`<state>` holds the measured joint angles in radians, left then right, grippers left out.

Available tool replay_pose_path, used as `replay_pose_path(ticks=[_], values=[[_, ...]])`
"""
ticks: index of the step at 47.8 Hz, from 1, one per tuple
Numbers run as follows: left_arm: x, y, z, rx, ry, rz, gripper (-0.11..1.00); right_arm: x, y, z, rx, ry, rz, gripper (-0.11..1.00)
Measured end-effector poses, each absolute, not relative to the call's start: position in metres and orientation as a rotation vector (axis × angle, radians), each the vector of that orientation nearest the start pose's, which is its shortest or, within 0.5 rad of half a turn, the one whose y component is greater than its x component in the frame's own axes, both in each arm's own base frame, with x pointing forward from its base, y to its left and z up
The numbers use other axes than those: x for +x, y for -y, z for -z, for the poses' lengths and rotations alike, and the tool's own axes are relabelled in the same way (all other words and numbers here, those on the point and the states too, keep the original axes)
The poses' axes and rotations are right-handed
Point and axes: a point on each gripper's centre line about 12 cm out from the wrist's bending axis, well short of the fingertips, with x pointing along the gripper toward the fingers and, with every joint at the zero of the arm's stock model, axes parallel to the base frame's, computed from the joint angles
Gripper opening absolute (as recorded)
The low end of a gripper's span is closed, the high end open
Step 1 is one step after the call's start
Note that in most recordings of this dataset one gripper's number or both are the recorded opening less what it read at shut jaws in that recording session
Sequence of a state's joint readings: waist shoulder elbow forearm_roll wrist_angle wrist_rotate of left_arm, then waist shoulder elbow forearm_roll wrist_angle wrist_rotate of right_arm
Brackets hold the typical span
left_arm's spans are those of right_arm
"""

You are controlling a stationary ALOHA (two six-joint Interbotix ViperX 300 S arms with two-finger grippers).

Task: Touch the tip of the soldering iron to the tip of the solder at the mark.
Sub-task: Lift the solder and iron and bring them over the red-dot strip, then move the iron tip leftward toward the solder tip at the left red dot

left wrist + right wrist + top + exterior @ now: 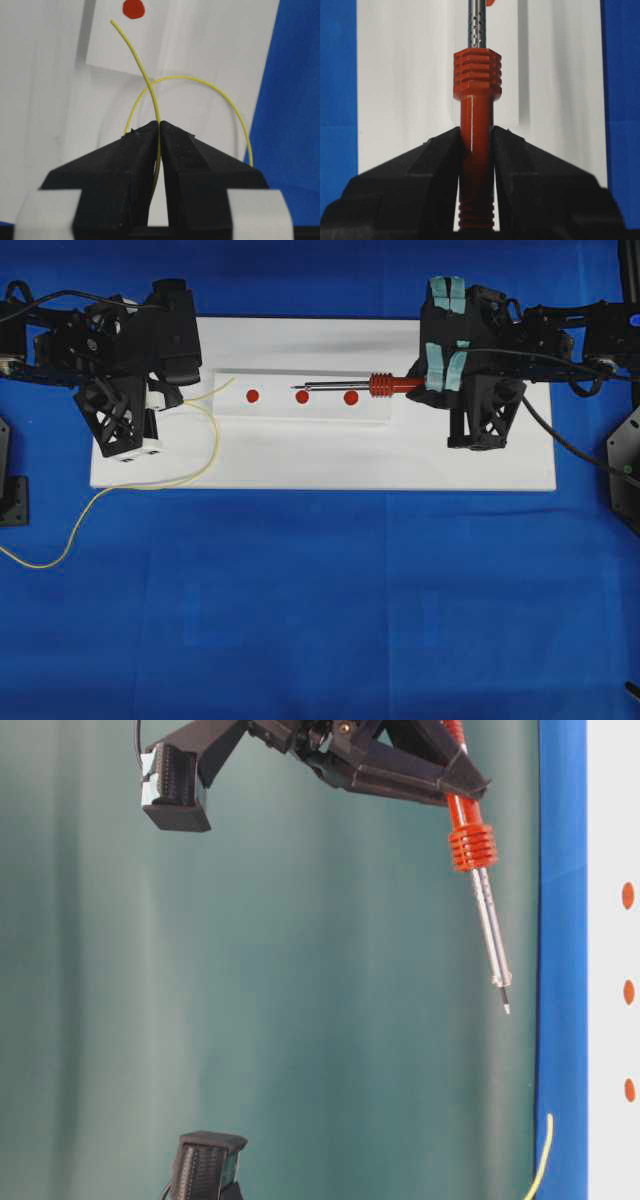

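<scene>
My left gripper [172,398] [159,124] is shut on the thin yellow solder [208,392] [145,75]. The wire's free end points toward the leftmost red mark [252,395] [133,8] and stops short of it. My right gripper [425,383] [476,131] is shut on the red-orange handle of the soldering iron [385,385] [476,75]. The iron's silver shaft runs left over the marks, its point near the middle mark [302,396]. From table level the iron [470,830] hangs tilted, its tip clearly off the board. Iron tip and solder tip are apart.
A white board [300,460] lies on the blue cloth, with a raised white strip [380,412] bearing three red marks; the third mark [350,397] sits under the shaft. The solder's slack loops over the board's front-left edge onto the cloth [60,550]. A black cord [560,435] trails right.
</scene>
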<state>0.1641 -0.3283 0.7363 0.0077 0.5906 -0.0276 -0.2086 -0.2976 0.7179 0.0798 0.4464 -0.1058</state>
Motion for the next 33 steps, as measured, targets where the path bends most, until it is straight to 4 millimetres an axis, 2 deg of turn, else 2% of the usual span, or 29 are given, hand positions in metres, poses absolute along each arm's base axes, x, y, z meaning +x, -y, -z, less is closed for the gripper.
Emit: replay_pose_path(ticks=[12, 26, 33], values=[[0.309, -0.047, -0.203, -0.089, -1.028, -0.149, 0.02, 0.313, 0.063, -0.219, 0.072, -0.861, 0.15, 0.06], [0.321, -0.048, -0.178, -0.078, -1.112, -0.135, 0.02, 0.316, 0.063, -0.213, 0.075, -0.881, 0.149, 0.06], [0.327, -0.048, -0.175, -0.079, -1.116, -0.134, 0.02, 0.317, 0.064, -0.209, 0.076, -0.884, 0.152, 0.06]])
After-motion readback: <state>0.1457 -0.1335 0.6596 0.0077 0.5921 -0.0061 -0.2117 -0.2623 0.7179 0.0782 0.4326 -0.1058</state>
